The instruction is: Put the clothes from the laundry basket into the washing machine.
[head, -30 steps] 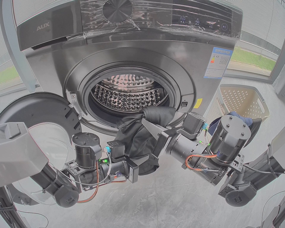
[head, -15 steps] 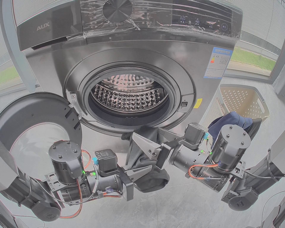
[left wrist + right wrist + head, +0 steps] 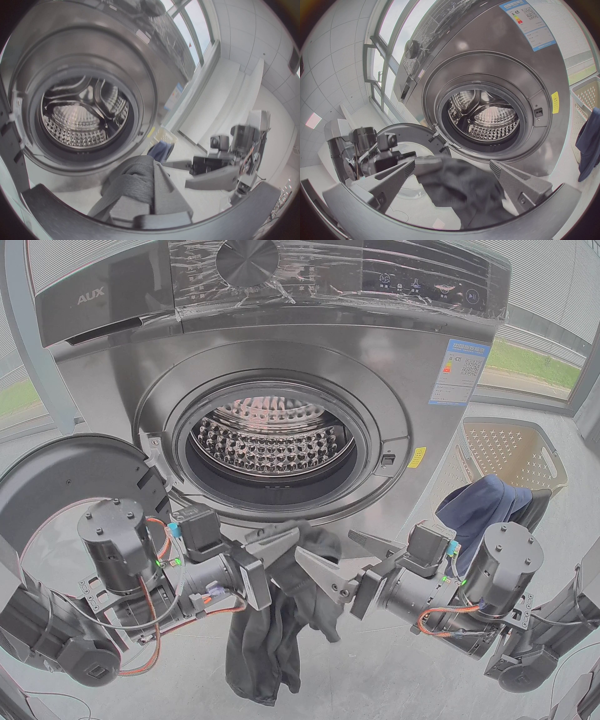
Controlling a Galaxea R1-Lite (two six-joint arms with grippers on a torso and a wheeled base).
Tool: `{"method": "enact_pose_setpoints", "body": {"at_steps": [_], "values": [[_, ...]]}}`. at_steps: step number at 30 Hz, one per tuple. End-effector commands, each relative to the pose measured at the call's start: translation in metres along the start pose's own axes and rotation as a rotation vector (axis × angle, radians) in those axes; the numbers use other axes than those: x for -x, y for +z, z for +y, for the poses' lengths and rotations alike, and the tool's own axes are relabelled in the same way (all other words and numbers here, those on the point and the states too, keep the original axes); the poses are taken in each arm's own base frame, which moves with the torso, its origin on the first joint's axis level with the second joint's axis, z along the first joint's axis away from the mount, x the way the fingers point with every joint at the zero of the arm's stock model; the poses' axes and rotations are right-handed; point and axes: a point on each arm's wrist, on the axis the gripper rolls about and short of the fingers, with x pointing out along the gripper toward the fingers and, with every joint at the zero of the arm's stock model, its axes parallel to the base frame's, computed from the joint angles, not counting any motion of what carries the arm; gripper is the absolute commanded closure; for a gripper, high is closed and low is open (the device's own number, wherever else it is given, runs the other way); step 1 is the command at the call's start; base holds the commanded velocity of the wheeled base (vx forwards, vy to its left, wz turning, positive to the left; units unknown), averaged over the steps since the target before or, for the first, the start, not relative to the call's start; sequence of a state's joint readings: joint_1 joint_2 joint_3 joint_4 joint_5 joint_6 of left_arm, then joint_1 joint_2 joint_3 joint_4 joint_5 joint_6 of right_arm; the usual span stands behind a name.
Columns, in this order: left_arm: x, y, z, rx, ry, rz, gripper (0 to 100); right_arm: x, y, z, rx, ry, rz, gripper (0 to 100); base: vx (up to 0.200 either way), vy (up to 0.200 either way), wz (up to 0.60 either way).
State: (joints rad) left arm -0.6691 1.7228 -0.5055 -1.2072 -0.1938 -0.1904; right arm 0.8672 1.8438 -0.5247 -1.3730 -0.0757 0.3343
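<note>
Has passed the dark grey garment [image 3: 269, 640] from one side to the other within the last second; held it a second ago in the right gripper [image 3: 340, 555], bunched against the lower lip of the drum [image 3: 269, 440]; drew it down and away from the opening half a second later, with the left gripper [image 3: 284, 545] coming in beneath; now clamps it in the left gripper alone, fingers closed on a fold of cloth, and leaves the right gripper spread wide and empty just beside it. Lets most of the garment hang in front of the washing machine [image 3: 406, 365], below the port and outside it, with the door [image 3: 69, 471] swung open; seems to have put nothing in the drum so far, though cannot see its floor fully. Amounts to a regrasp rather than progress; leaves the lift into the drum yet to do, and a navy garment [image 3: 481, 502] draped over the laundry basket [image 3: 550, 459] rim to fetch.
</note>
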Motion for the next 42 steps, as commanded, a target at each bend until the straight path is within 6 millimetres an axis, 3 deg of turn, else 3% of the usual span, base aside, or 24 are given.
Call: {"method": "enact_pose_setpoints", "body": {"at_steps": [1, 10, 18, 42], "values": [[0.009, 0.016, 0.002, 0.006, 0.017, -0.103, 100, 0.010, -0.004, -0.007, 0.020, -0.020, 0.031, 0, 0.000, 0.000, 0.00], [0.022, 0.029, -0.003, -0.019, -0.014, -0.236, 100, 0.023, -0.012, -0.022, 0.071, -0.064, 0.088, 0, 0.000, 0.000, 0.00], [0.024, 0.028, -0.008, -0.027, -0.041, -0.270, 100, 0.018, -0.012, -0.033, 0.079, -0.101, 0.084, 0, 0.000, 0.000, 0.00], [0.030, 0.034, -0.020, -0.032, -0.097, -0.306, 100, -0.042, -0.030, -0.056, 0.125, -0.127, 0.025, 0, 0.000, 0.000, 0.00]]}}
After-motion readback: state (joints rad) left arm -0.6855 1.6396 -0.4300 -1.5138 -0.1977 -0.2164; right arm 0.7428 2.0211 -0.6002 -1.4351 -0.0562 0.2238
